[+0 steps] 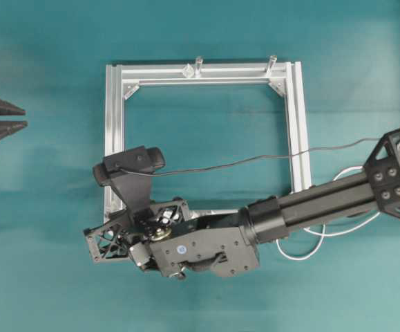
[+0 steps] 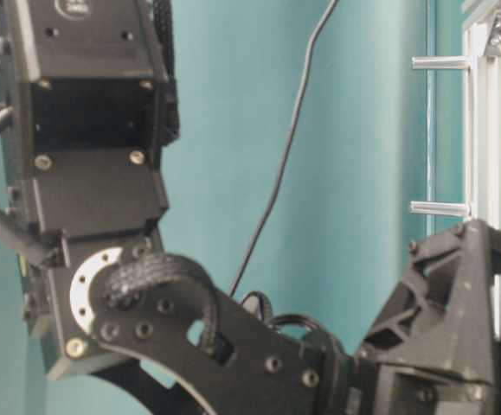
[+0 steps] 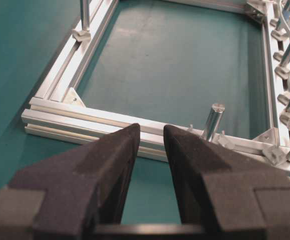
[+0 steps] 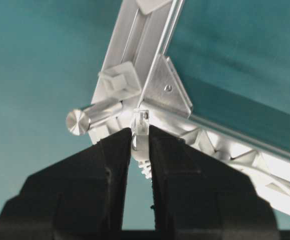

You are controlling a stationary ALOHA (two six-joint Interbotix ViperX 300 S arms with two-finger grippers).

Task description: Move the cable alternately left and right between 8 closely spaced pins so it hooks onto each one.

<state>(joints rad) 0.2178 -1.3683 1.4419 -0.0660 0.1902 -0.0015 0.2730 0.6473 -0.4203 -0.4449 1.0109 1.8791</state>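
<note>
My right gripper [image 4: 140, 132] is shut on the small white plug [image 4: 140, 124] at the end of the cable. It holds the plug against the corner of the aluminium frame [image 4: 134, 45], just beside a round metal post [image 4: 92, 116]. The pins [image 4: 235, 150] run in a row along the rail to the lower right of the plug. More of the white cable [image 1: 311, 253] loops loosely on the mat under the right arm [image 1: 310, 204]. My left gripper [image 3: 152, 131] is open and holds nothing, short of the near rail. The pins [image 3: 284, 72] also line the right rail there.
A thin black camera wire [image 1: 255, 159] crosses the frame [image 1: 114, 138]. Two round posts [image 1: 198, 66] stand on the far rail. Another post [image 3: 212, 120] rises just beyond my left gripper. Teal mat [image 1: 206, 131] fills the inside of the frame.
</note>
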